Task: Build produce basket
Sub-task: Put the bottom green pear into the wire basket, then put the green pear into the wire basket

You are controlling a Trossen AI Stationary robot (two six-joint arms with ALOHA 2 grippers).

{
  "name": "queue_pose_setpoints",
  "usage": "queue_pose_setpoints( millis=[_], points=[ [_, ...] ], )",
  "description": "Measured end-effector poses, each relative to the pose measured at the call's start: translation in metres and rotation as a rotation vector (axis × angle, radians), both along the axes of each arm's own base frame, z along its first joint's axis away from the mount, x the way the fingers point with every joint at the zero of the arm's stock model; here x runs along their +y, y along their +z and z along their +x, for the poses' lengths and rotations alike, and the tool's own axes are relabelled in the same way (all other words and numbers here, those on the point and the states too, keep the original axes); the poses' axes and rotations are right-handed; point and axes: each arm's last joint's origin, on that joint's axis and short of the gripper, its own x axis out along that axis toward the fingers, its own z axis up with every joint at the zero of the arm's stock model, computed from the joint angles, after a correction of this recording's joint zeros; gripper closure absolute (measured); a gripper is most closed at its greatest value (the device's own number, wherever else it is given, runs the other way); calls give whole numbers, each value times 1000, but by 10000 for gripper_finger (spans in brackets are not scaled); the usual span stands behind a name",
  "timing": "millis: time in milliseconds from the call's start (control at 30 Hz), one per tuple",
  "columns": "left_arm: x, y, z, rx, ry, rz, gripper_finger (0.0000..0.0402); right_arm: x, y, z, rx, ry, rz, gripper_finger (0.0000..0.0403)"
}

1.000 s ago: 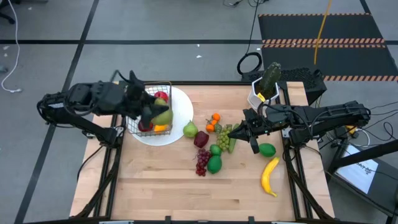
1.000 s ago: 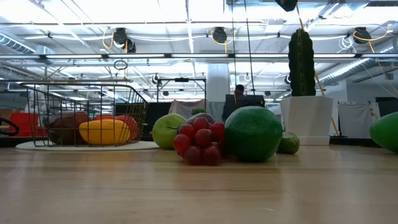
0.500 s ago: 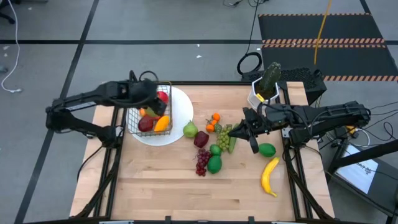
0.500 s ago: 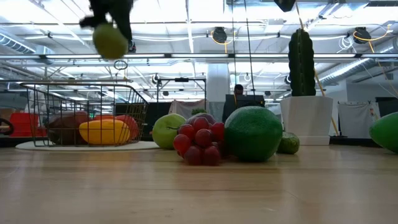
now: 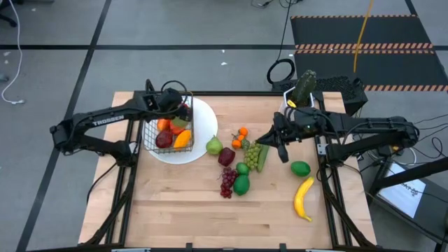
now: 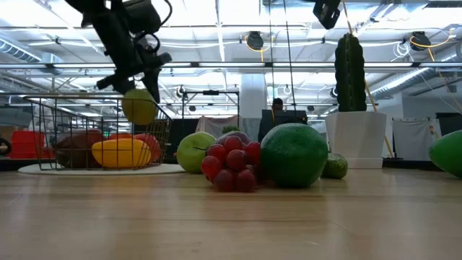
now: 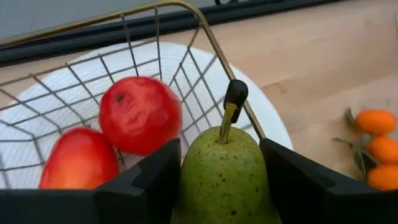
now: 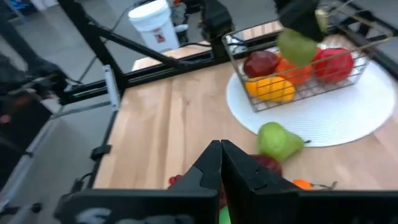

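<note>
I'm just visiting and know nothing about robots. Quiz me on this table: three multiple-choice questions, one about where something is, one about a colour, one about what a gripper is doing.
1. Where does the wire basket stand?
A. on the white plate
B. on the bare wood
C. beside the cactus pot

2. What colour is the fruit in the left gripper?
A. red
B. green
C. yellow

3. How is the right gripper?
A. open around the banana
B. shut on grapes
C. shut, holding nothing

Answers:
1 A, the plate's rim shows around the basket.
2 B, a green pear sits between its fingers, above the basket.
3 C, its fingers meet with nothing between them.
</note>
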Motion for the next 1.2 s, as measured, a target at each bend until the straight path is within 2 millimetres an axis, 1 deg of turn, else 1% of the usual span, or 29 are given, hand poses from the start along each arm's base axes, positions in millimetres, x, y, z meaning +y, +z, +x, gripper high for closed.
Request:
queue_pose_setpoints(
  millis=[133,233,333,467,533,600,667,800,900,967,1067,1200],
  points=[
    [5,-10,-3,-29,24,-15,187,-4,0,0,-1,23,23,403],
    [7,-10,-2,-58,-7,-29,180,-6,1,0,-8,12,28,403],
    [7,-10,-2,-63,1,-41,153,-7,3,1,-28,7,31,403],
    [6,-9,-3,-68,-7,-49,97,-7,6,2,-60,-19,92,403],
    [4,-3,-4,-82,-10,-69,71,-7,8,3,-71,-33,132,403],
    [2,11,-5,-121,-9,-79,52,-7,9,3,-82,-54,190,403],
    [-1,26,-6,-142,-24,-74,44,-7,10,3,-76,-79,256,403],
    [-14,63,-10,-188,-73,-30,52,-7,9,3,-56,-136,393,403],
    [-25,88,-17,-220,-113,-11,73,-7,9,3,-46,-188,489,403],
    [-34,101,-21,-244,-135,-9,89,-5,9,4,-49,-235,518,403],
    [-50,114,-28,-292,-160,-31,113,0,9,4,-63,-299,523,403],
    [-73,123,-35,-370,-200,-70,141,8,6,8,-60,-339,528,403]
  ],
)
